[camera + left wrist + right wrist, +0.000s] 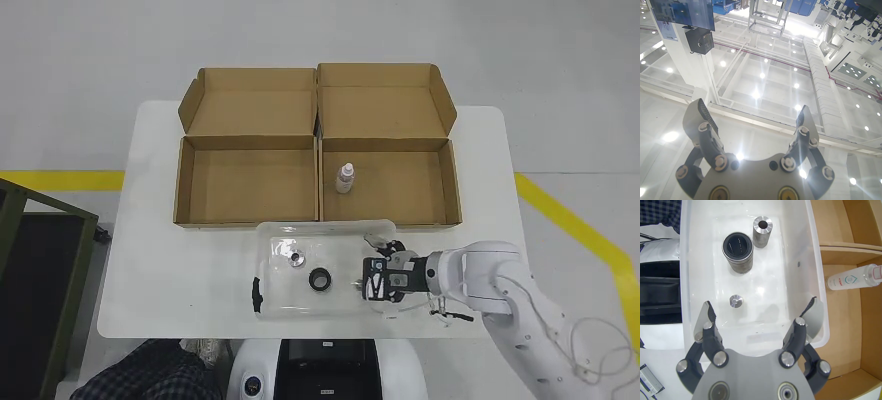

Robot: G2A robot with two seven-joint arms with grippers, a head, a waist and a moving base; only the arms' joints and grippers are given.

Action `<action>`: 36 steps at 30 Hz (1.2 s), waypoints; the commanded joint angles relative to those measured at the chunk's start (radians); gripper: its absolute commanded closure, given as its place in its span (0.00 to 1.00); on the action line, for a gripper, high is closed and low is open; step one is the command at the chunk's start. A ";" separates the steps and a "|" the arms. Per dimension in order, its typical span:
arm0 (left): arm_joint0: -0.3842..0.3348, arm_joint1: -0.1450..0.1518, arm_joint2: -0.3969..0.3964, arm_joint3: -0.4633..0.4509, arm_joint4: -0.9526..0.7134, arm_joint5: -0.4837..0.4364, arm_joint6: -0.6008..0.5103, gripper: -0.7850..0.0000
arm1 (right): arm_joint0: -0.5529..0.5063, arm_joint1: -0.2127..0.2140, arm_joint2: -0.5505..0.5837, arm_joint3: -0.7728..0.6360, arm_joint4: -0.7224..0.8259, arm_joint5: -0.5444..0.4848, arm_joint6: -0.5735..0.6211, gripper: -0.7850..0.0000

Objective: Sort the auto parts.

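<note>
- Clear bin (320,224) on the table (150,280), just in front of left box (245,185) and right box (400,185).
- Bin holds three metal parts: large bearing (738,254), slimmer sleeve (762,232) just beside it, small stud (736,301) apart from both.
- Right box holds one white bottle (345,178), upright.
- Right gripper (761,304) over the bin's end near the stud, jaws apart, nothing between them.
- Left gripper (752,106) faces the ceiling (761,75), jaws apart.

White desk (145,250) on a grey floor (80,60) marked with yellow tape (60,180). Left of the desk, a dark green frame (40,280); at the desk's near edge, checked cloth (150,378) (blue and dark). Left wrist view: ceiling grid (772,79) with round lamps, a dark screen (681,13), and below it a black box (699,42) on a white column.
</note>
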 commanded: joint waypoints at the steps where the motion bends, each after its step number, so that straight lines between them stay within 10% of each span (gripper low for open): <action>1: 0.000 0.000 0.000 0.000 0.000 0.000 0.000 0.00 | 0.005 0.003 -0.006 0.004 -0.002 0.000 0.004 0.18; 36: 0.000 0.000 0.000 0.000 0.000 0.000 0.000 0.00 | 0.126 0.061 -0.230 0.069 -0.016 0.017 0.048 0.50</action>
